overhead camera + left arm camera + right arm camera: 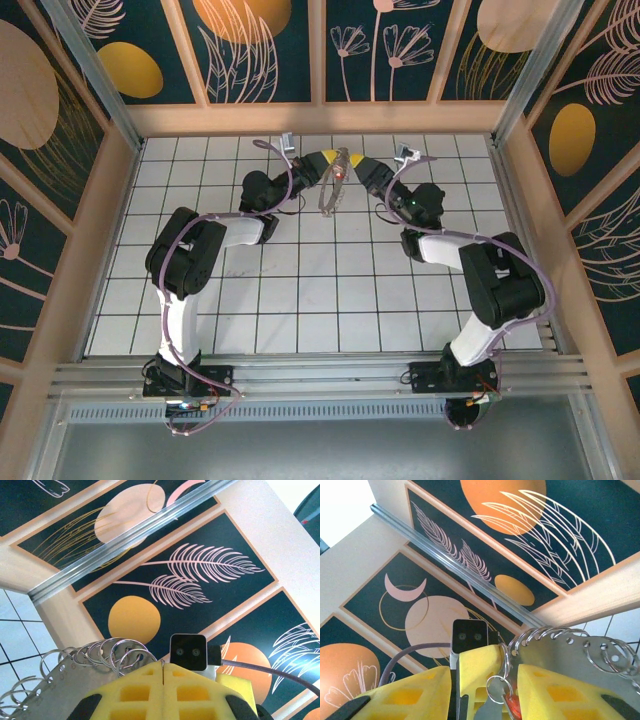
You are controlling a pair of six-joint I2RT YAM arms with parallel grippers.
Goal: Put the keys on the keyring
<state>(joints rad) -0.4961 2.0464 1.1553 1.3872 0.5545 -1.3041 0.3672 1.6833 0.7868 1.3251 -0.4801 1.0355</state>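
Left gripper (164, 669), fingers pressed flat together on the keyring (60, 690), its wire loops fanning out to their left; right gripper (485, 676), fingers part-way apart, the red-headed key (513, 706) and a small ring (495, 689) in the gap, against leaf-painted wall panels (530, 525).

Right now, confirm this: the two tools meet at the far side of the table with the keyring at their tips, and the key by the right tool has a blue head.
Not blue: the key has a red head, as the right wrist view shows. The rest stands.
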